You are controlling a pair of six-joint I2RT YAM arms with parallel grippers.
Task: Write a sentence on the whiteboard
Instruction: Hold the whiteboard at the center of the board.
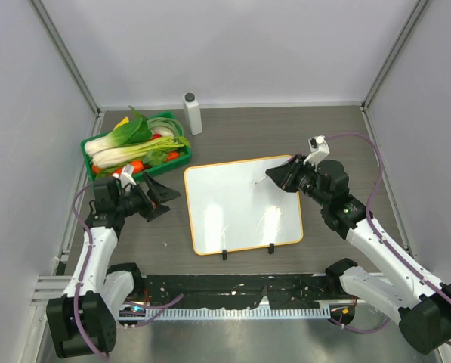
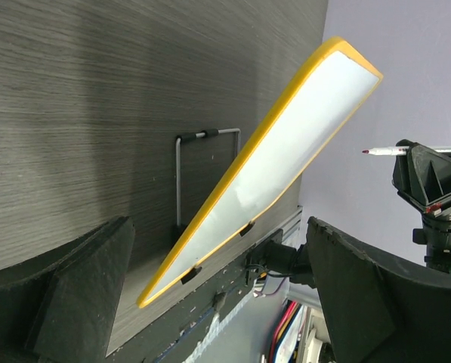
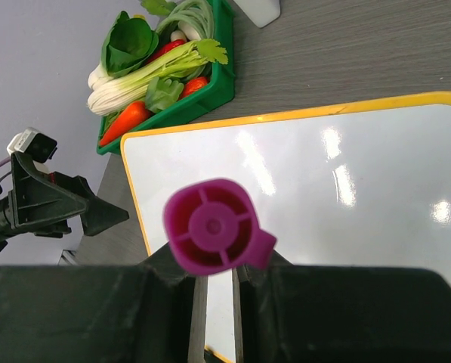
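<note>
The whiteboard [image 1: 240,212], white with a thin orange frame and two black feet, stands tilted on a wire stand in the middle of the table. I see no magenta sentence on it in any view. My right gripper [image 1: 281,175] is over the board's far right corner, shut on a magenta marker [image 3: 214,227]. The marker's tip [image 2: 367,151] points toward the board and looks clear of its surface. My left gripper [image 1: 162,198] is open and empty just left of the board, with its fingers [image 2: 81,295] spread. The board also shows in the left wrist view [image 2: 285,151] and the right wrist view [image 3: 338,189].
A green tray [image 1: 88,145] of vegetables stands at the far left, also seen in the right wrist view [image 3: 223,83]. A white bottle [image 1: 193,113] stands behind the board. A black rail [image 1: 233,287] runs along the near edge. Grey walls enclose the table.
</note>
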